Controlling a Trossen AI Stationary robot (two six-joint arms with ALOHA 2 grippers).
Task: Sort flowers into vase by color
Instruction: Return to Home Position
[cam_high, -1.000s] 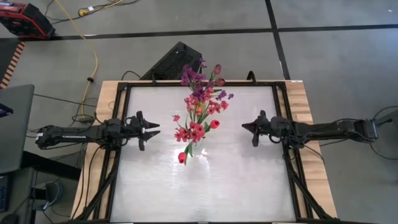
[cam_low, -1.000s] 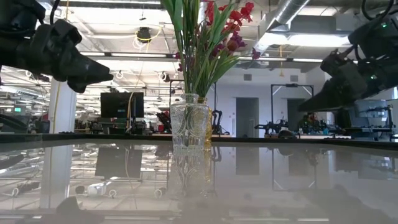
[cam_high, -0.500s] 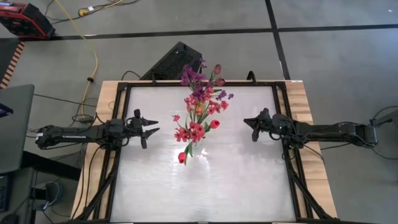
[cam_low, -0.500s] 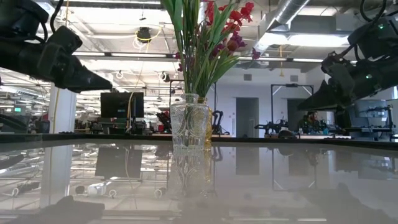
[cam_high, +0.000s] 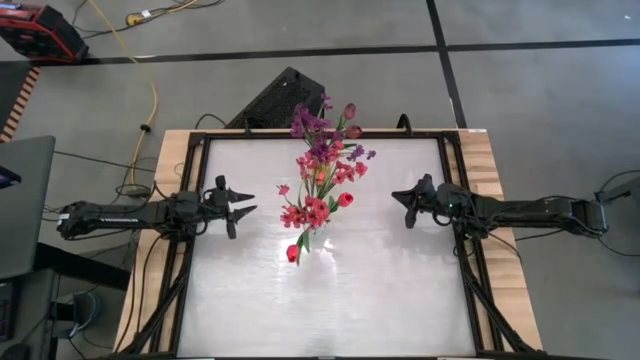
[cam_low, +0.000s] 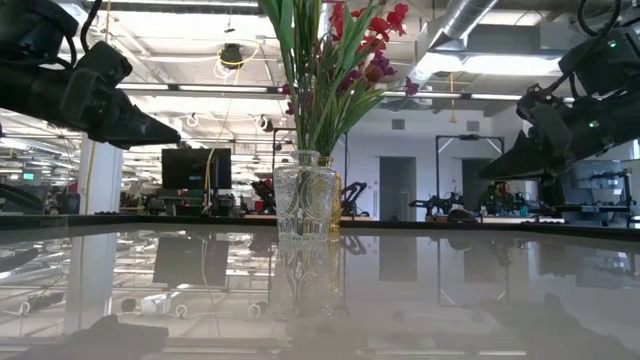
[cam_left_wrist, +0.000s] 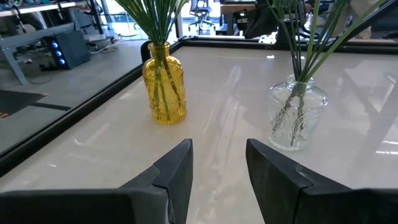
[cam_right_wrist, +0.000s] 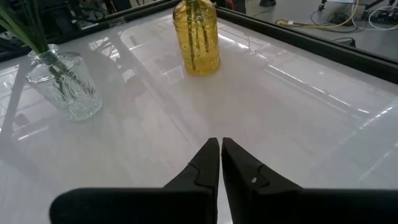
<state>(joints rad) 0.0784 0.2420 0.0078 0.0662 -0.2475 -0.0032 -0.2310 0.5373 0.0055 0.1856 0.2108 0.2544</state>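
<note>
A clear glass vase (cam_low: 303, 200) stands near the table's middle and holds red-pink sprays and red tulips (cam_high: 315, 200) by their stem ends. A yellow glass vase (cam_left_wrist: 165, 93) stands behind it toward the far edge and holds the purple sprays (cam_high: 315, 125). Both vases also show in the right wrist view, the clear one (cam_right_wrist: 65, 87) and the yellow one (cam_right_wrist: 196, 40). My left gripper (cam_high: 245, 205) hovers open and empty left of the vases. My right gripper (cam_high: 397, 196) hovers shut and empty to their right.
The glossy white tabletop (cam_high: 380, 290) has a dark raised frame (cam_high: 455, 150) around it. There is bare surface between each gripper and the vases and along the near half. A dark keyboard-like object (cam_high: 280, 100) lies on the floor beyond the far edge.
My left gripper has tipped its fingertips slightly downward, and my right gripper has drawn back a little toward the table's right edge. Both have kept still for the last half second. The vases and flowers have not moved.
</note>
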